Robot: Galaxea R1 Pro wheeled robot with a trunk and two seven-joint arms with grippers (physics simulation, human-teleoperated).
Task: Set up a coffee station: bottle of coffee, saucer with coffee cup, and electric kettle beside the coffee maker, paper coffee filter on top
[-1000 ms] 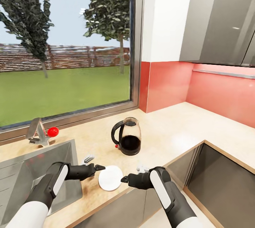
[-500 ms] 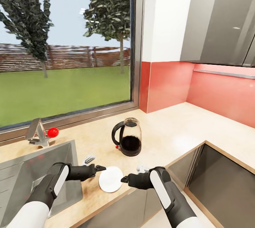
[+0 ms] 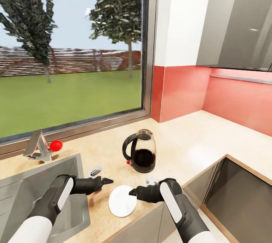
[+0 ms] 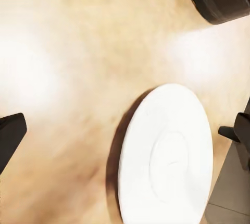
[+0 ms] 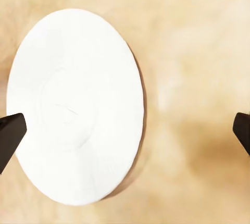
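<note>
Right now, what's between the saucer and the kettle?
Nothing: bare countertop separates the saucer from the electric kettle in the head view; the left wrist view shows it too.

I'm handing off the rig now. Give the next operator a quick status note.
Left end effector: open, empty, hovering above the countertop beside the saucer.
Right end effector: open, empty, by the saucer's other side.
Saucer lies flat near the counter's front edge, nothing on it. Kettle stands upright behind it, between the saucer and the window.
Done: kettle and saucer are on the countertop.
Left: the coffee maker, bottle, filter and cup still need finding; then group everything by the coffee maker, cup on saucer, filter on top.
</note>
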